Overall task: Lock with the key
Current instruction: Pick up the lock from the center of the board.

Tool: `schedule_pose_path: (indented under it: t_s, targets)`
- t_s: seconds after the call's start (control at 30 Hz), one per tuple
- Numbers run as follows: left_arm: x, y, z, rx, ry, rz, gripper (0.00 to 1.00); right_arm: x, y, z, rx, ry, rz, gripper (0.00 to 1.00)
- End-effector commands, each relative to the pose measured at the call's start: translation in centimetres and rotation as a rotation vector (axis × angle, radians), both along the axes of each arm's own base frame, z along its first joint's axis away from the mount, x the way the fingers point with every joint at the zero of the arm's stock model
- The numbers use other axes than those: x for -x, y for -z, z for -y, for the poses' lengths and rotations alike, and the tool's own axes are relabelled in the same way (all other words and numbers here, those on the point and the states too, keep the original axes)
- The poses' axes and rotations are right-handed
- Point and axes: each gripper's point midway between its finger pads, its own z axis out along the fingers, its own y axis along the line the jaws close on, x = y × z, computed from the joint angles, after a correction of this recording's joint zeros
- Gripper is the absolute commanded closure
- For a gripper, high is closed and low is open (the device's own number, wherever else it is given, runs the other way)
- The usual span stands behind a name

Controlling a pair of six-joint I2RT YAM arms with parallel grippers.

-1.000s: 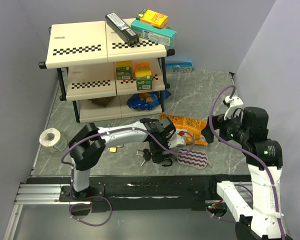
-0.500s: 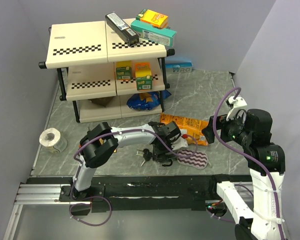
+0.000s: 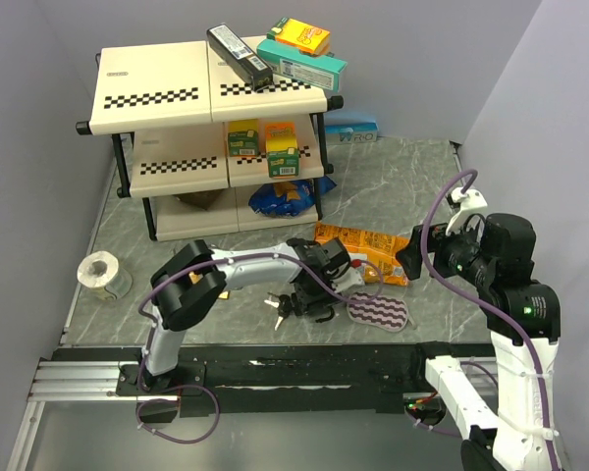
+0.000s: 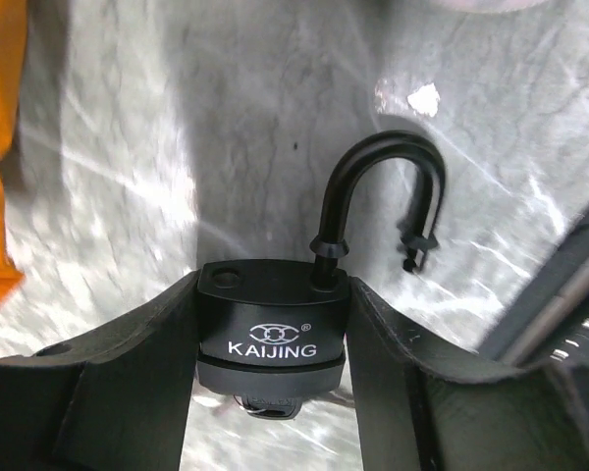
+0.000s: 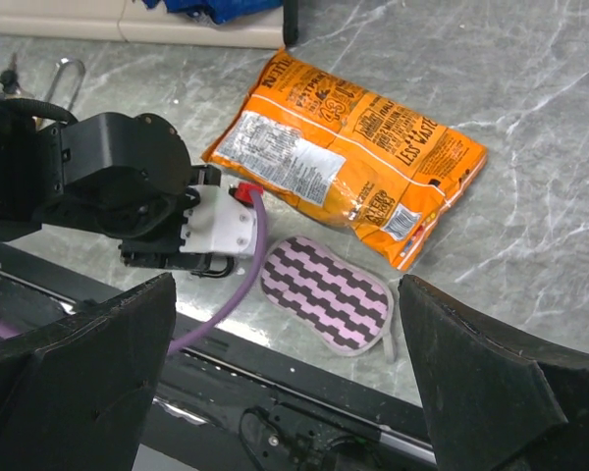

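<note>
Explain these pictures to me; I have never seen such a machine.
You see a left arm and a right arm, robots bolted to a grey table. The wide picture comes from a fixed camera above and behind them; the other two come from a camera on each wrist. The left tool is shut on a black padlock, whose shackle stands open. The right tool is open, holds nothing and faces an orange snack bag and a striped pad. A shelf rack with boxes stands at the back; a paper roll sits on the left.
</note>
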Motion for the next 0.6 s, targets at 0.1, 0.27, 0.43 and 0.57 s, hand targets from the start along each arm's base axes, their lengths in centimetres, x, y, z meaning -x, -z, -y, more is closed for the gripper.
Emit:
schedule_pose_path:
  t_s: [0.1,0.27,0.43,0.57]
  targets:
    - [-1.1,-12.6,2.2,0.34,-0.21,-0.022,0.99,-1.1,-3.8,-0.1,-0.12,0.102,0.087,0.0]
    - [-2.3,-18.9,0.4,0.56,-0.377,-0.085,0.99,-1.1,-4.2,-0.4,-0.168,0.117,0.126,0.0]
    - [-5.7,-26.3,0.0,0.839,-0.596,-0.058,0.99,-0.8,-3.2,-1.2,-0.222,0.097,0.14,0.0]
    - [-7.8,-33.4,0.2,1.037,-0.704,0.007,0.99,-0.6,-3.5,-2.5,-0.263,0.018,0.194,0.0]
